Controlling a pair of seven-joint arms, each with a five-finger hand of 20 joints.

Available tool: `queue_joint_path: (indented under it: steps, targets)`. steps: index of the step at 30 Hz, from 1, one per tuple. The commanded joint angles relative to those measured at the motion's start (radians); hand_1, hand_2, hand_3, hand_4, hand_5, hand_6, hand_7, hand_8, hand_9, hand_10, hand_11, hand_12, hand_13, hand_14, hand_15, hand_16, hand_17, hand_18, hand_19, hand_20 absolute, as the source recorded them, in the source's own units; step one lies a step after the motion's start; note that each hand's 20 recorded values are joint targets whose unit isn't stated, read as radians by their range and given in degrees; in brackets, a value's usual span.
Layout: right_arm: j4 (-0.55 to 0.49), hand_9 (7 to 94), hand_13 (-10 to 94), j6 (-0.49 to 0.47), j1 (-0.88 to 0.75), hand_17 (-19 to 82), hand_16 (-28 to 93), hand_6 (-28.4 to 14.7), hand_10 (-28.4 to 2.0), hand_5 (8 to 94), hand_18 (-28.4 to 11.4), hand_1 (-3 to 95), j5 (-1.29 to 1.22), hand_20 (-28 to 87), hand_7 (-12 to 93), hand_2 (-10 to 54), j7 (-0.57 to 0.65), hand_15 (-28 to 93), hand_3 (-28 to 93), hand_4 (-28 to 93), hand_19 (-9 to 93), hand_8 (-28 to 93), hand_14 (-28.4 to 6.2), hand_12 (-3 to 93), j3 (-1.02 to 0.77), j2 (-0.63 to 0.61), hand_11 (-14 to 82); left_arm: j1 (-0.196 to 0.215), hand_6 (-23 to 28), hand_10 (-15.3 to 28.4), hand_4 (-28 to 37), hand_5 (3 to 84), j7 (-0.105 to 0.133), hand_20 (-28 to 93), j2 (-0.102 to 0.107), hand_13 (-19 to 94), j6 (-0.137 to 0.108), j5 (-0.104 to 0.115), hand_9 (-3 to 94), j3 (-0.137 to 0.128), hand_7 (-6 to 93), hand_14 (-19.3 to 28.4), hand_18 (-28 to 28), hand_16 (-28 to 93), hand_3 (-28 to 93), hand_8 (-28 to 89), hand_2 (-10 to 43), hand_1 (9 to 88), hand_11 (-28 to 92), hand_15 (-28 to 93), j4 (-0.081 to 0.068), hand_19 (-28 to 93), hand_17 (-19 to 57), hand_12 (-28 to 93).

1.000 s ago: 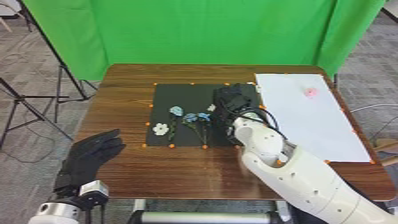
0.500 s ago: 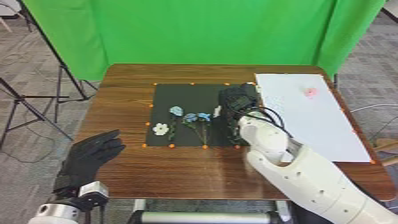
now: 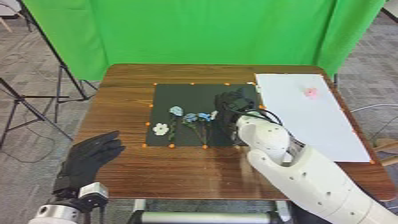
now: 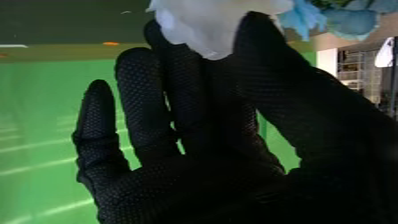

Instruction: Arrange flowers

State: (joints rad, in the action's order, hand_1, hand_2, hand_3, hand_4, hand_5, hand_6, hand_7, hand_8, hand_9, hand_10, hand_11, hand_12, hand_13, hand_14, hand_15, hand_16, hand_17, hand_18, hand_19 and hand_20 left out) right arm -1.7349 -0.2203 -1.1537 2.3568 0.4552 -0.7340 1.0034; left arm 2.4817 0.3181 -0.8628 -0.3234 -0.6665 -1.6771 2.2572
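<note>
Right hand: placed slightly lower in the frame than a second ago. White flower: pinched between thumb and fingers, held near mid-frame, at the hand's left, just beside the blue flowers; stem direction cannot be told.

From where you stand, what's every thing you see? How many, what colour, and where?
Table: one, brown, middle.
Mat: one, dark, on table.
Sheet: one, white, right of mat.
Blue flower heads: three, blue, on mat.
Loose flower: one, white, mat's left side.
Pinched flower: one, white, in right hand.
Pink flower: one, pink, on sheet.
Dots: several, orange, round mat and sheet.
Curtain: one, green, behind table.
Stands: several, black, left of table.
Arms: two, white, near side.
Hands: two, black; left hand by table's left edge, right hand over mat.
</note>
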Motion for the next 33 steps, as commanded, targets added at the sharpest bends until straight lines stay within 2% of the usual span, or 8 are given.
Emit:
queue_joint_path:
  steps: [1,3,4,12,19,21,28,33]
  targets:
    - [-0.04,56.5,37,-0.009,0.028,3,18,-4.9,-17.3,59.8,-27.6,36.1,-0.03,48,20,-9.5,0.013,81,90,-28,69,-13,-20.8,19.0,-0.008,-0.03,37.9,0.035,16.1,23.1,-8.8,50.7,0.005,16,0.004,32,-0.012,0.012,42.8,-0.009,15.1,28.4,22.7,-13,80,-8,6.1,30.9,41,63,0.012,62,-6.9,11]
    - [-0.044,54.4,36,-0.019,0.028,2,17,-5.6,-17.9,59.0,-28.1,34.9,-0.034,49,19,-9.5,0.011,81,90,-28,69,-13,-21.9,19.3,-0.01,-0.028,37.7,0.033,16.1,23.1,-8.6,50.8,-0.001,16,-0.001,32,-0.01,0.009,42.8,-0.01,15.1,28.4,22.7,-13,80,-8,6.0,30.9,41,63,0.012,62,-6.9,11]
    - [-0.048,54.2,35,-0.011,0.029,2,17,-5.8,-18.0,58.8,-28.2,34.6,-0.042,49,19,-9.5,0.02,81,90,-28,69,-13,-22.0,19.3,-0.004,-0.033,37.7,0.035,16.1,23.1,-8.6,50.8,0.007,16,0.011,32,-0.015,0.017,42.8,-0.006,15.1,28.4,22.7,-13,80,-8,6.0,31.0,41,63,0.013,62,-6.9,11]
    - [-0.053,52.6,33,-0.005,0.042,1,17,-6.5,-19.7,57.3,-28.4,32.5,-0.055,51,19,-9.5,0.024,82,90,-28,68,-13,-23.3,19.2,-0.016,-0.051,36.9,0.03,16.1,23.2,-8.4,50.8,-0.005,16,-0.004,32,-0.006,0.002,42.8,-0.006,15.0,28.4,22.7,-13,80,-8,6.0,30.9,41,63,0.012,62,-6.8,11]
    - [0.008,51.8,33,0.018,0.136,1,17,-6.6,-20.1,56.3,-28.4,31.1,-0.075,51,18,-9.5,0.013,81,89,-28,67,-12,-23.5,18.9,-0.031,-0.136,35.8,0.024,16.1,23.1,-8.6,50.7,0.015,16,0.012,32,-0.016,0.01,42.7,0.002,15.1,28.4,22.8,-13,80,-8,6.0,30.8,41,63,0.009,62,-6.9,11]
    - [0.043,51.3,32,-0.004,0.151,1,17,-6.4,-19.8,55.3,-28.3,30.9,-0.073,51,18,-9.5,-0.007,81,89,-28,67,-12,-23.3,18.5,-0.056,-0.151,34.2,0.027,16.1,23.2,-8.6,50.7,0.025,16,0.026,32,-0.022,0.019,42.7,0.007,15.0,28.4,22.7,-13,80,-8,6.0,30.8,41,63,0.009,62,-6.9,11]
    - [0.159,49.4,30,-0.121,0.178,2,16,-5.1,-17.9,49.6,-26.1,29.3,-0.046,49,18,-8.9,-0.043,79,90,-28,66,-13,-21.1,17.2,-0.147,-0.175,27.3,0.012,16.1,23.1,-8.9,50.7,0.032,16,0.038,32,-0.023,0.023,42.6,0.023,15.1,28.4,22.7,-13,80,-8,6.0,30.7,41,63,0.006,62,-6.9,11]
    - [0.232,48.0,30,-0.19,0.197,2,15,-4.9,-17.5,47.1,-25.4,28.0,-0.028,48,17,-7.9,-0.014,78,91,-28,66,-12,-20.7,16.9,-0.19,-0.163,23.3,0.014,16.1,23.1,-9.1,50.7,0.039,16,0.032,32,-0.028,0.022,42.5,0.027,15.2,28.4,22.7,-13,80,-8,6.1,30.6,42,63,0.008,62,-6.9,10]
